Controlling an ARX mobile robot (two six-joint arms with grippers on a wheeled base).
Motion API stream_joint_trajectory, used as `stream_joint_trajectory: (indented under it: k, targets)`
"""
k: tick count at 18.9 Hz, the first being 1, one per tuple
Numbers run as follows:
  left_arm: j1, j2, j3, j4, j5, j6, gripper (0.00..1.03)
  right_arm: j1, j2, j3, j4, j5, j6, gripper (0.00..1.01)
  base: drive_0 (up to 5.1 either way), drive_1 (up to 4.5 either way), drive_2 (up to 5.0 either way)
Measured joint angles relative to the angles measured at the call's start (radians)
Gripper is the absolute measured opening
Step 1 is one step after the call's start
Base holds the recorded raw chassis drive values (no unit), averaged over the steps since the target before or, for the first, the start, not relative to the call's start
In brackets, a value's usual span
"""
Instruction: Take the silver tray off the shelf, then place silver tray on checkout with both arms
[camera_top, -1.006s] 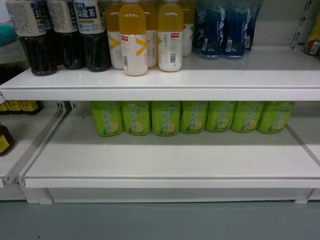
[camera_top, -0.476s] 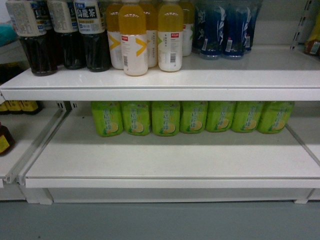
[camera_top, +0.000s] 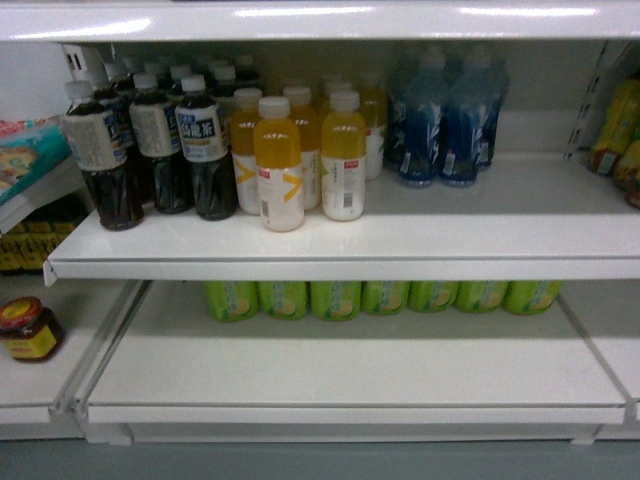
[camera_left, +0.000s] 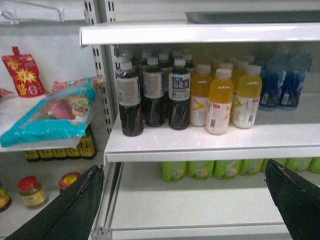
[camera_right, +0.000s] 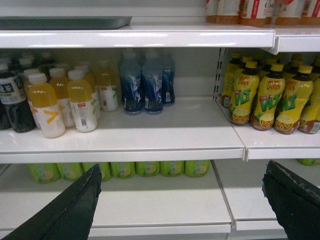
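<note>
left wrist view shows the silver tray (camera_left: 252, 16) lying flat on the top shelf (camera_left: 200, 33), above the dark tea bottles (camera_left: 152, 97) and orange juice bottles (camera_left: 222, 97); the left gripper (camera_left: 185, 200) has its jaws wide apart. in the right wrist view the tray's end (camera_right: 65, 22) rests on the same board, and the right gripper (camera_right: 182, 202) hangs with jaws apart, both clear of the tray.

White shelf (camera_top: 480, 235), dark tea, orange and blue bottles (blurry labels), silver tray (camera_right: 65, 22) apparently on top board
</note>
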Motion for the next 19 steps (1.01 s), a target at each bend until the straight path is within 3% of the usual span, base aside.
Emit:
stream_joint_trajectory:
  k: [19]
  targets:
    - [0.000,0.000,0.000,0.000,-0.002,0.000,0.98,0.000,0.000,0.000,0.000,-0.001,-0.001,0.98,0.0,0.00,0.0]
